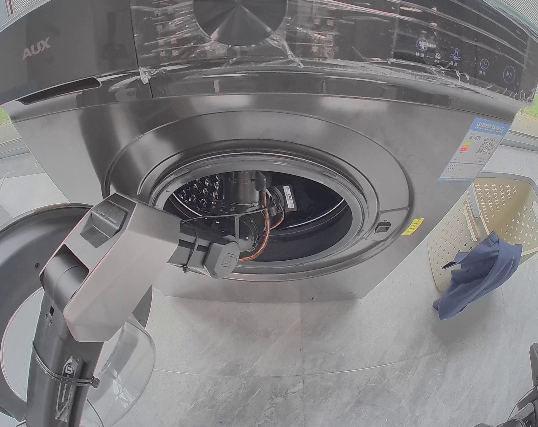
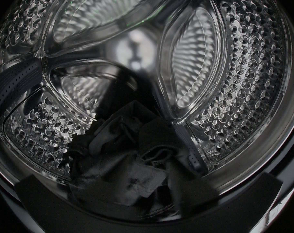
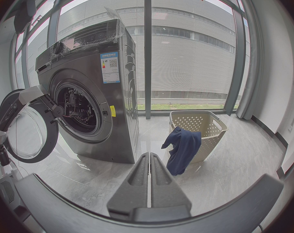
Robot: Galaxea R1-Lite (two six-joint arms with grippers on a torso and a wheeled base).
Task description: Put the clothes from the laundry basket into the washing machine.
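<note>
Dark clothes (image 2: 127, 165) are shown heaped low in the drum (image 2: 244, 65) by the left wrist view. The left gripper (image 1: 245, 188) is set inside the washing machine (image 1: 340, 149) opening; it is slightly open. 1 blue garment (image 3: 182, 149) is draped over the laundry basket (image 3: 215, 127) rim. The right gripper (image 3: 149, 156) is pressed together above open floor (image 1: 316, 351); the door (image 1: 8, 280) is swung wide.

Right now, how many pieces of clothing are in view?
2: a blue garment draped over the laundry basket rim, and a dark crumpled heap at the bottom of the washing machine drum. The heap may hold more than one piece; the basket's inside is partly hidden.
</note>
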